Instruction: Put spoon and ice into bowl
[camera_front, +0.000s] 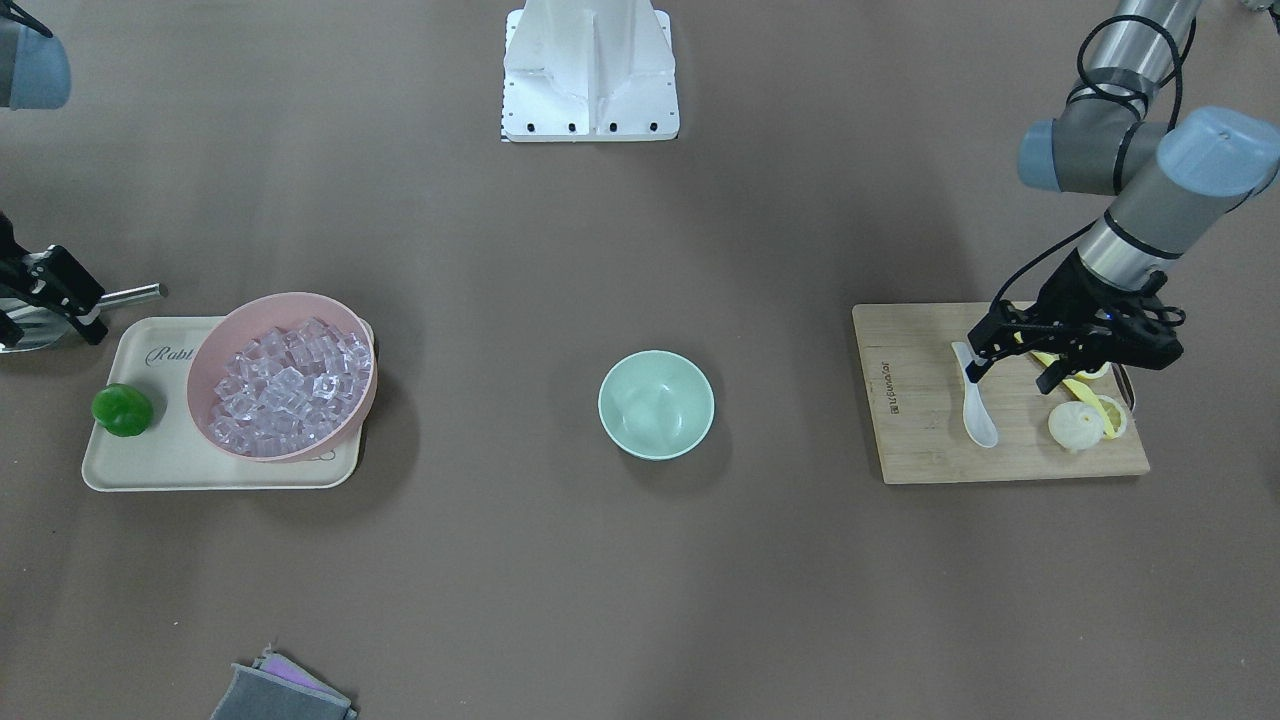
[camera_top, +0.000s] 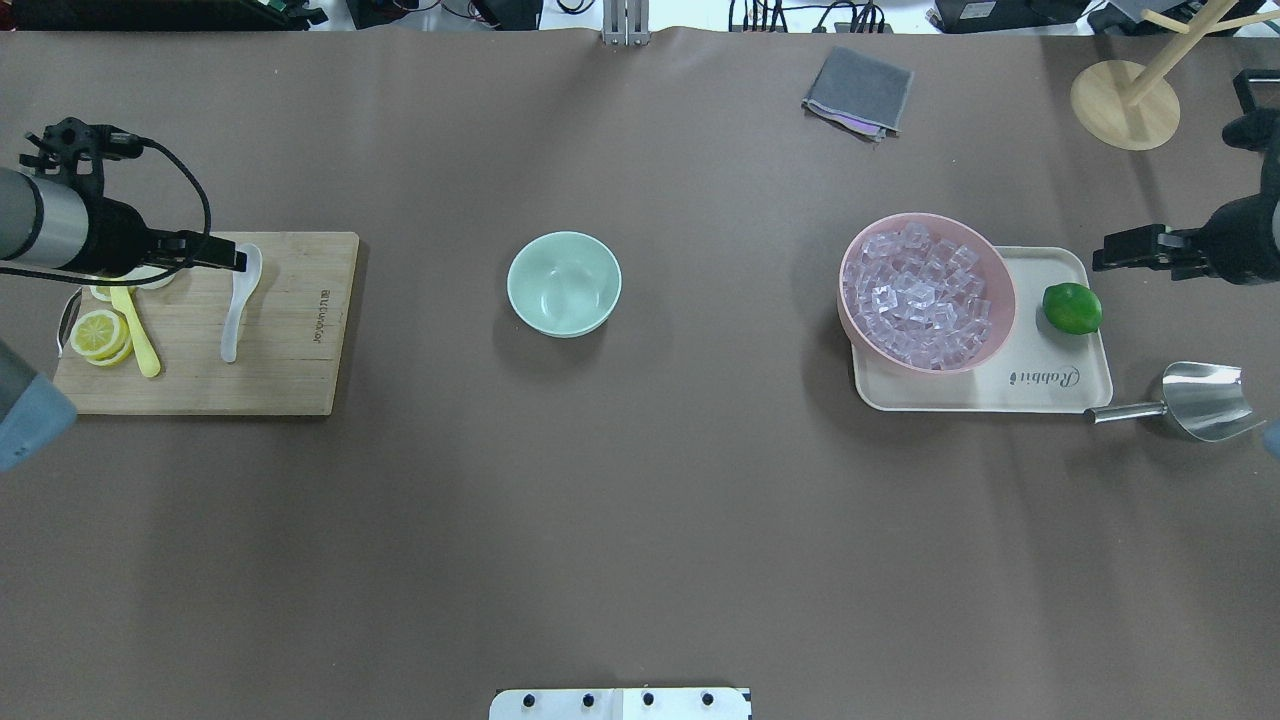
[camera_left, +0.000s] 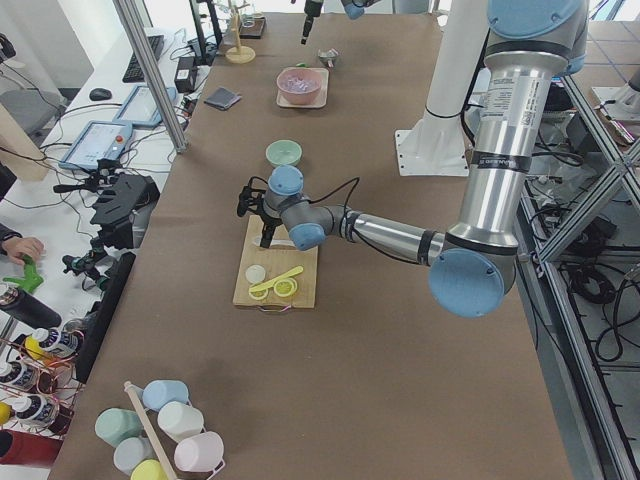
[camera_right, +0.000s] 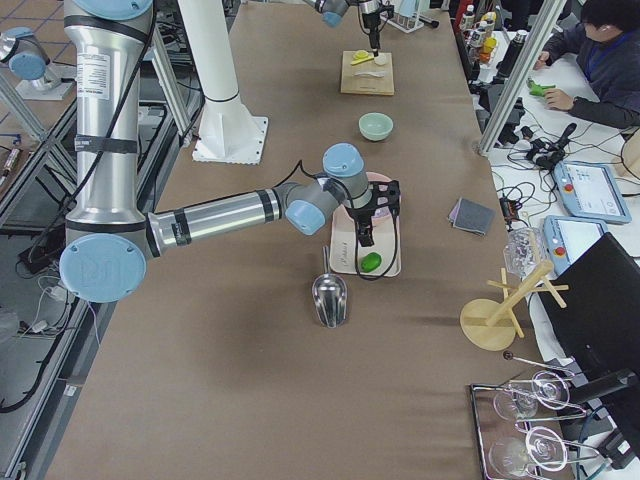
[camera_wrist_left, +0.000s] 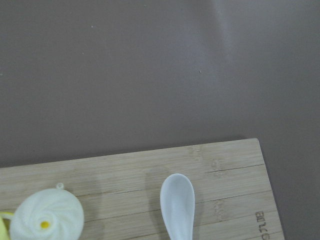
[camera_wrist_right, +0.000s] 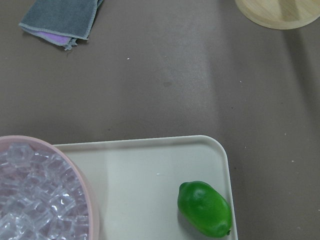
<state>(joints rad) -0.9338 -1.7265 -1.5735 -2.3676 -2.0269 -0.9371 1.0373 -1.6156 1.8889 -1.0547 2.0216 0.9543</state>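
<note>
The white spoon (camera_front: 979, 411) lies on the wooden cutting board (camera_front: 920, 440). It also shows in the overhead view (camera_top: 237, 306) and the left wrist view (camera_wrist_left: 177, 206). My left gripper (camera_front: 1010, 369) is open and empty. It hovers just above the board, one finger by the spoon's handle end. The mint-green bowl (camera_front: 656, 404) stands empty at the table's middle (camera_top: 564, 283). The ice (camera_front: 285, 386) fills a pink bowl (camera_top: 993, 262) on a cream tray. My right gripper (camera_front: 50, 310) is open and empty, above the table beside the tray's outer end.
A lime (camera_top: 1072, 308) lies on the cream tray (camera_top: 1040, 385). A metal scoop (camera_top: 1205, 400) lies beside the tray. Lemon slices (camera_top: 98, 335), a yellow utensil (camera_top: 137, 335) and a white bun-shaped piece (camera_front: 1073, 425) share the cutting board. A grey cloth (camera_top: 858, 90) and a wooden stand (camera_top: 1125, 105) sit far back.
</note>
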